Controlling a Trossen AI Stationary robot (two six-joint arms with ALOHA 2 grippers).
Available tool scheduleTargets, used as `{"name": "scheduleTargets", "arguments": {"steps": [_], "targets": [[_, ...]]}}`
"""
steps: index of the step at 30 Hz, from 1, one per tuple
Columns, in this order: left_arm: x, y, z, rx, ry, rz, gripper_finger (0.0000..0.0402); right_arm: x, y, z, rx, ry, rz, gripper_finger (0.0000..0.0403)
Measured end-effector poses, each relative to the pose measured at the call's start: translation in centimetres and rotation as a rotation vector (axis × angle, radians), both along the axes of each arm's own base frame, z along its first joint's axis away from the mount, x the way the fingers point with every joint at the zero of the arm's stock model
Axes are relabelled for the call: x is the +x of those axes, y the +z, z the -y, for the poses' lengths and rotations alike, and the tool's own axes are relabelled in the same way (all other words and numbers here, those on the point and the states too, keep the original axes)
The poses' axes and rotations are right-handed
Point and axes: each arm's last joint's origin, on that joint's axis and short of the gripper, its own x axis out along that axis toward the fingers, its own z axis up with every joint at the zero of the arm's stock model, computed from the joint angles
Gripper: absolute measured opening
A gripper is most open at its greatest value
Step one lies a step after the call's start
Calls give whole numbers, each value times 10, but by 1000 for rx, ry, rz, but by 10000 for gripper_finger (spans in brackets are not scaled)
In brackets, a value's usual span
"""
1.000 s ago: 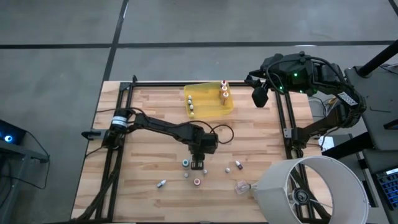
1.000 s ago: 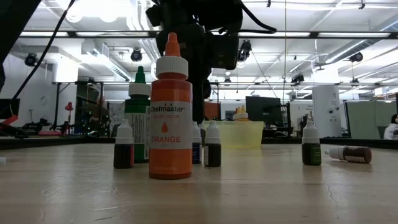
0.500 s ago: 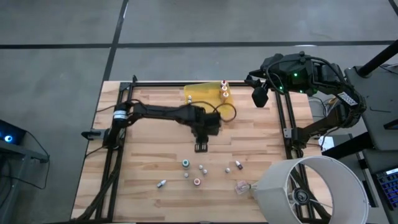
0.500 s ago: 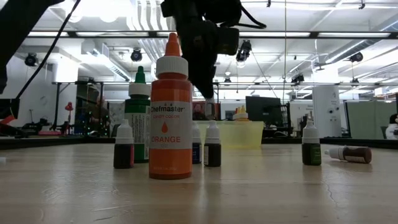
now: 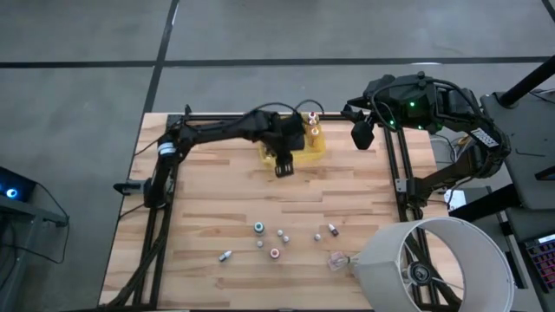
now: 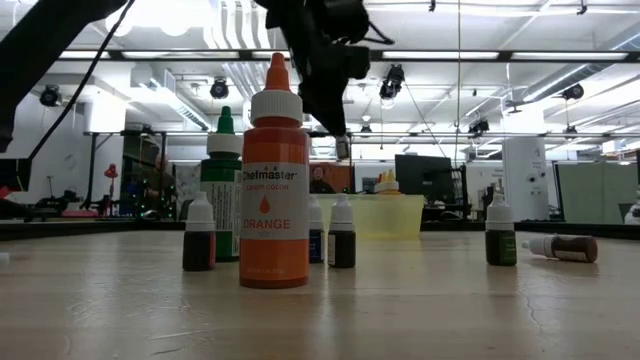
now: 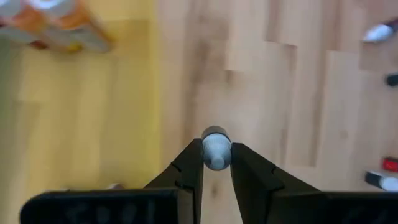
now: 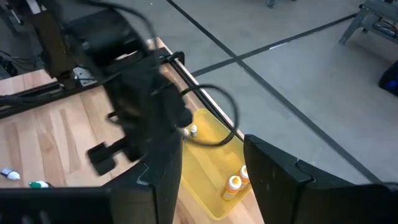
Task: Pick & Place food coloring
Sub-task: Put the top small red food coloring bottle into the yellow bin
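Observation:
My left gripper (image 5: 283, 166) hangs above the table at the near edge of the translucent yellow tray (image 5: 312, 149), shut on one tiny pale food coloring bottle (image 7: 216, 149). The tray stands at the table's far middle with a few orange-capped bottles (image 5: 313, 128) upright in it. Several more food coloring bottles (image 5: 260, 229) stand or lie on the wood near the front edge. My right gripper (image 5: 362, 134) waits high above the far right corner, open, with nothing between its fingers. My left gripper pinches the little bottle's sides (image 7: 216, 163) between its two fingertips, and the bottle's round pale end shows between them. The fingers slant down from the table's left and far side. The bottle (image 6: 342, 148) is lifted clear, high above the wood.
A clear crumpled plastic scrap (image 5: 336, 259) lies at the front right, next to a large white cylinder (image 5: 434, 264) that overhangs that corner. A black frame (image 5: 395, 173) runs along the table's sides. Bare wood lies between the tray and the loose bottles.
My left gripper has risen from among the loose bottles near the front edge and swung toward the far edge, up to the tray, staying shut. The tiny bottle has gone with it, lifted clear of the table.

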Motion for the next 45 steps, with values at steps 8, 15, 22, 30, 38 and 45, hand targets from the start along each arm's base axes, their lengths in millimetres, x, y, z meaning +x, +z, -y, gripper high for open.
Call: {"name": "scheduleTargets", "arguments": {"steps": [8,15,22,30,38,45], "targets": [[-14,-1,-43,27,76,-16,48,0,0,0,3,-1,1,164],[-31,0,-84,53,158,-10,48,0,0,0,3,-1,1,164],[-47,1,-118,78,220,11,48,0,0,0,3,-1,1,164],[-61,-3,-144,106,283,18,48,0,0,0,3,-2,1,164],[-69,-31,-155,96,300,-22,48,0,0,0,3,-2,1,164],[-73,-52,-157,85,312,-47,48,0,0,0,18,-13,11,164]]}}
